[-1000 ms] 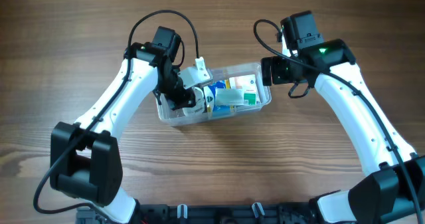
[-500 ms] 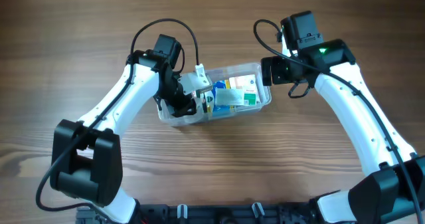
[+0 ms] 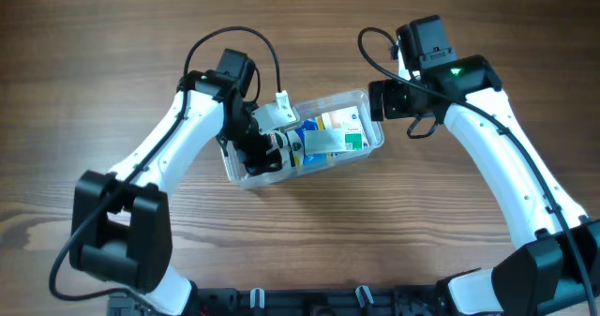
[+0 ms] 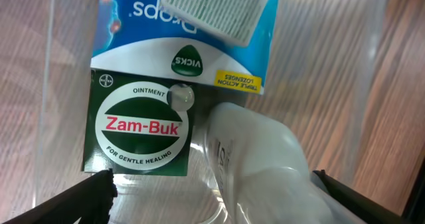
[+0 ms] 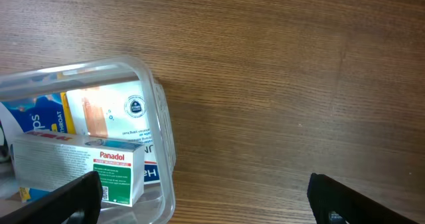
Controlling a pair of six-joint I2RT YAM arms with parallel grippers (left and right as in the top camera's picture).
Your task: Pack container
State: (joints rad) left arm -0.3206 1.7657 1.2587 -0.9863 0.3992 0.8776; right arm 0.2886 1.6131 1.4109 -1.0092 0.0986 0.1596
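Overhead: the left gripper [image 3: 270, 147] has just spread wide inside the left end of the container [image 3: 375, 140], which sits mid-table and is now slightly skewed.
Left wrist: the white bottle [image 4: 259, 151] lies loose beside the Zam-Buk box [image 4: 139, 127]; likely placed.
Right wrist: the right gripper [image 5: 202, 201] gapes empty over the table [image 5: 279, 84]. You have room rightward; the container wall is close on the left.

Clear container [image 3: 376, 139] on wooden table [image 3: 309, 246]

Brown wood-grain table [image 3: 84, 44] fills view; grain runs left-right, darker streaks, soft even light.
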